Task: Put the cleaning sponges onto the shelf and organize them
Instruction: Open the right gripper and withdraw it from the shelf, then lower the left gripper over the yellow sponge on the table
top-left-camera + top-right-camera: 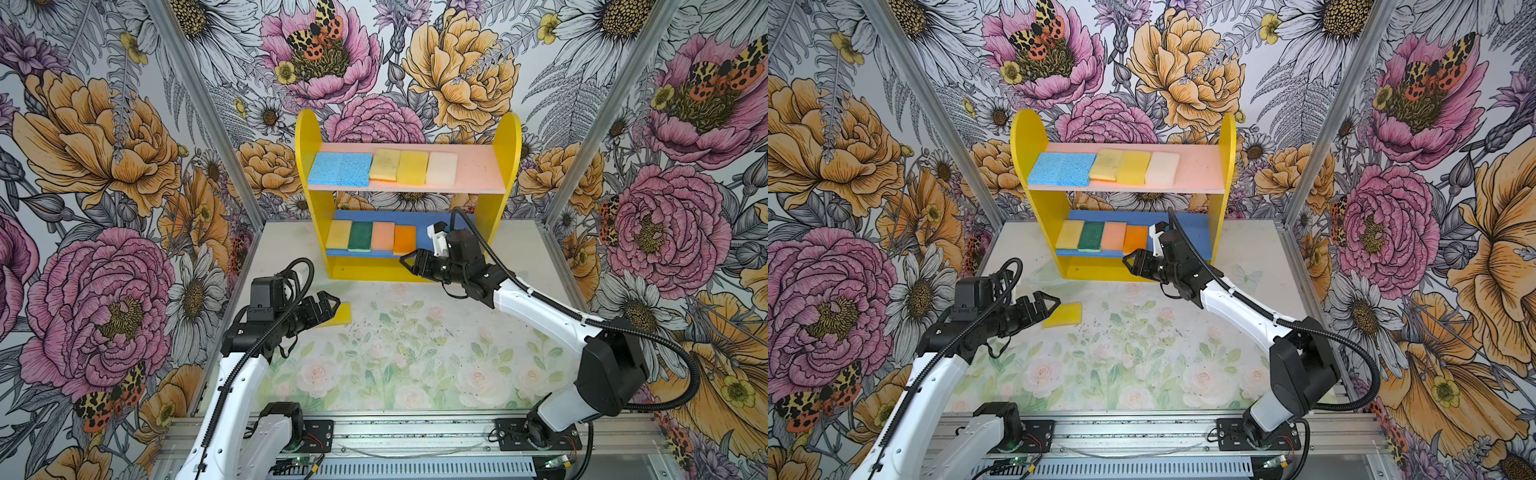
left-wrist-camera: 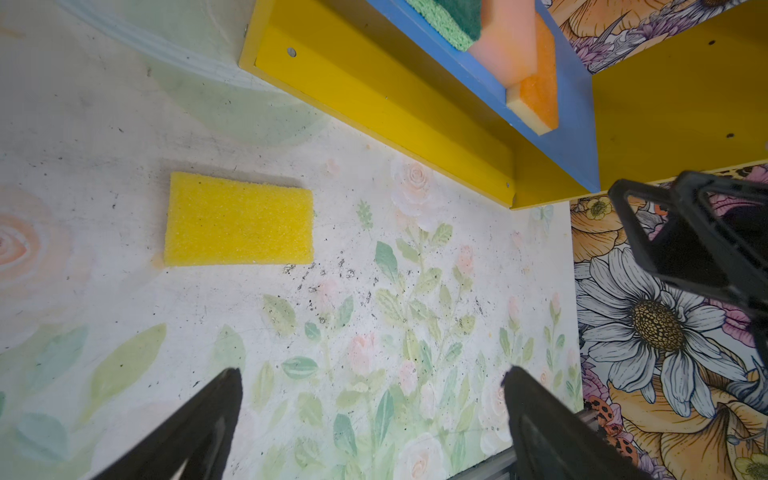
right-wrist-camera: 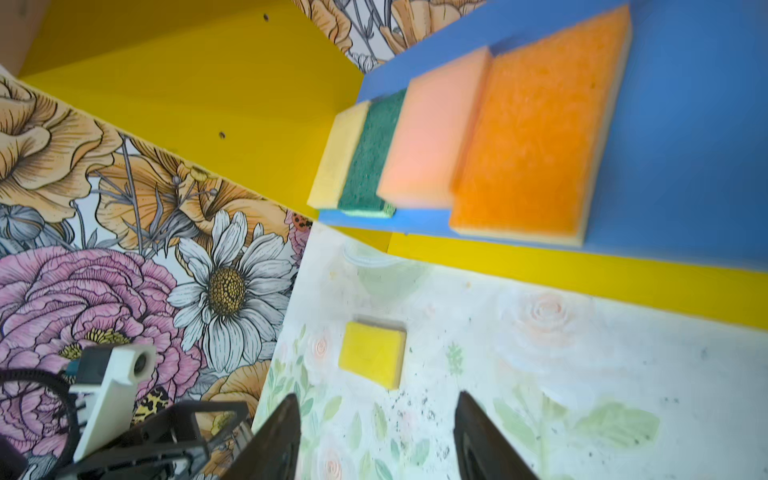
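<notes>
The shelf [image 1: 307, 137] stands at the back of the table. Its pink upper board carries two light blue sponges [image 1: 340, 168], two yellow ones [image 1: 398, 166] and a cream one [image 1: 441, 168]. On the blue lower board lie yellow [image 1: 338, 235], dark green [image 1: 360, 237], peach [image 1: 382, 236] and orange [image 3: 536, 137] sponges. One more yellow sponge [image 2: 239, 219] lies flat on the table. My left gripper [image 1: 330, 305] hovers open just left of it, partly hiding it in a top view. In front of the lower board's right half, my right gripper [image 1: 409, 264] is open and empty.
Floral walls with metal corner posts [image 1: 199, 104] close in the table on three sides. The table has a pale rose-print mat [image 1: 415, 353]. A metal rail [image 1: 415, 432] carrying both arm bases runs along the front edge.
</notes>
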Tool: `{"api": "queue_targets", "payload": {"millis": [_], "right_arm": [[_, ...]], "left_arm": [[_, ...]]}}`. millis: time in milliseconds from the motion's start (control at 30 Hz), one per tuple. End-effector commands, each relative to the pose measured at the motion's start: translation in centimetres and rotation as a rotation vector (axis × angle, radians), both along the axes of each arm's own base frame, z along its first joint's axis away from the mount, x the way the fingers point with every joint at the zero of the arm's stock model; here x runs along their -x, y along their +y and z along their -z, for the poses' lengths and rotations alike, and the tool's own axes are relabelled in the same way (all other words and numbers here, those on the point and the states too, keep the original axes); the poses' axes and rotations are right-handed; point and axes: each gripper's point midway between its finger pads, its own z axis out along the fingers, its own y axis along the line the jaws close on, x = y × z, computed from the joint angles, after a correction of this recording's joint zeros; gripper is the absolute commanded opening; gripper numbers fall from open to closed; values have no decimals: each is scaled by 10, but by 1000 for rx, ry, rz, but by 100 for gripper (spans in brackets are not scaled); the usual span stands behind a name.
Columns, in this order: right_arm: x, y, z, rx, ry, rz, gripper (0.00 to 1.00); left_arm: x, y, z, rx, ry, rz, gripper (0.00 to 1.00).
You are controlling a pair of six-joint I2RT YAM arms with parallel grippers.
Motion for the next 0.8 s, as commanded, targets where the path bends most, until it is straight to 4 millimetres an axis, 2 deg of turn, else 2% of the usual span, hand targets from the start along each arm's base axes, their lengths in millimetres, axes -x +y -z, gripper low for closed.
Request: {"api": "queue_targets", "payload": {"millis": [0,133,233,400,633,767], "right_arm": [[28,-9,27,40,49,8,61],[62,-27,81,88,156,16,63],[79,-37,106,83,203,23,63],[92,-41,112,32,199,12,64],[98,-40,111,12,194,-53,66],[104,-48,117,-5,199,-56,67]], "left_arm": [[-2,0,3,-15,-13,3,99],[-3,0,7,-19,4,0,99],[-4,0,12,-24,24,0,99],[-7,7,25,-54,76,-39,99],[-16,19,68,-92,283,-85,99],[-26,31,90,-94,376,-109,99]]}}
